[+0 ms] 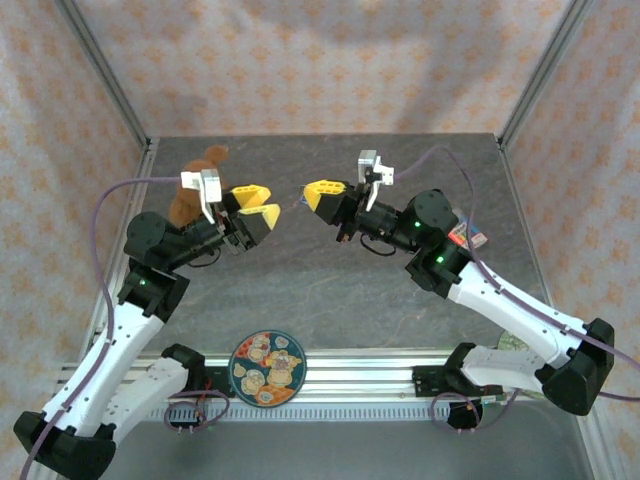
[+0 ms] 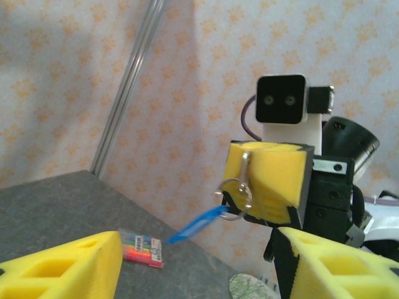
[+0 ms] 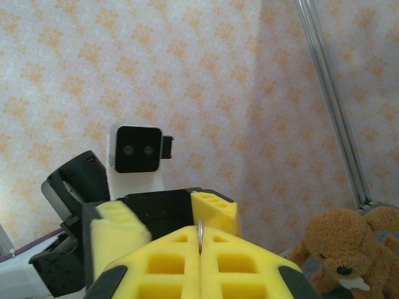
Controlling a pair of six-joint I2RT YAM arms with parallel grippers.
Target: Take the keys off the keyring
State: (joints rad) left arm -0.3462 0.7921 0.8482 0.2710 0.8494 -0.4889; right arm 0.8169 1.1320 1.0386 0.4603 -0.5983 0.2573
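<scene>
My right gripper [image 3: 200,242] is shut, with the thin edge of the metal keyring [image 3: 200,232] sticking up between its yellow pads. In the left wrist view the keyring [image 2: 237,198] hangs from the front of those pads. A slim silvery key [image 2: 247,169] lies against the foam. A blue tag [image 2: 196,226] trails down to the left. My left gripper [image 2: 199,268] is open, its fingers [image 2: 68,266] wide apart and holding nothing, a short gap from the ring. From above, the left gripper [image 1: 268,203] and right gripper [image 1: 312,192] face each other over the table's middle.
A brown teddy bear [image 1: 196,184] sits behind the left gripper. A round patterned plate [image 1: 268,368] lies at the near edge between the arm bases. A pack of coloured markers [image 2: 142,247] lies at the right side of the dark table [image 1: 330,290]. Patterned walls enclose the table.
</scene>
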